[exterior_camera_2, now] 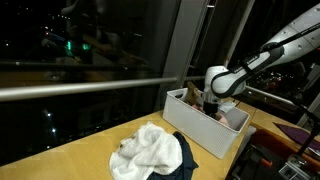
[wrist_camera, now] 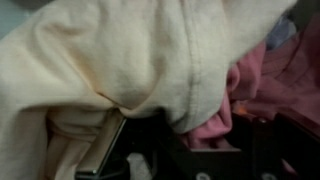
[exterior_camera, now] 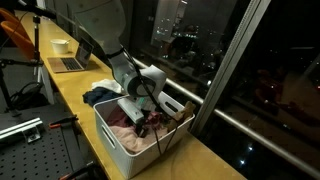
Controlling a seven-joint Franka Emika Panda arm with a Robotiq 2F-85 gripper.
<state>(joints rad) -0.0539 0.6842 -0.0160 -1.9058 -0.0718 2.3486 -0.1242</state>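
Observation:
My gripper (exterior_camera: 143,115) (exterior_camera_2: 213,108) reaches down into a white basket (exterior_camera: 110,135) (exterior_camera_2: 200,135) of clothes on the wooden counter. The wrist view is filled by a cream cloth (wrist_camera: 110,50), with a pink cloth (wrist_camera: 215,115) under it on the right. Both press close against my dark fingers (wrist_camera: 100,150) at the bottom of that view. The cloth hides the fingertips, so how far the jaws stand apart does not show. Pink fabric (exterior_camera: 125,128) also shows inside the basket in an exterior view.
A white cloth (exterior_camera_2: 148,150) and a dark blue one (exterior_camera_2: 185,160) lie on the counter beside the basket. Further along stand a laptop (exterior_camera: 68,63) and a bowl (exterior_camera: 60,45). A window with a railing (exterior_camera_2: 80,88) runs along the counter's far edge.

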